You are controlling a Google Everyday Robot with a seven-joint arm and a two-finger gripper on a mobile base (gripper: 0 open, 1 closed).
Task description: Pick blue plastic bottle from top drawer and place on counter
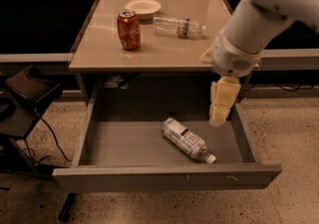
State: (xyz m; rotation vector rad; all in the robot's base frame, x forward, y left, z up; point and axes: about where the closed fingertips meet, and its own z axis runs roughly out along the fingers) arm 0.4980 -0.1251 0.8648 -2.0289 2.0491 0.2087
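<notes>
Red can (128, 30) upright on tabletop (99, 54); white bowl (143, 8) behind it; clear bottle (178, 26) lying to its right. Top drawer (164, 177) open below. Blue plastic bottle (187, 140) lies diagonally on drawer floor, cap toward front right. Pincer (218, 120) points down over drawer's right side, apart from bottle; its fingers are apart. White arm (249, 29) slants in from upper right.
</notes>
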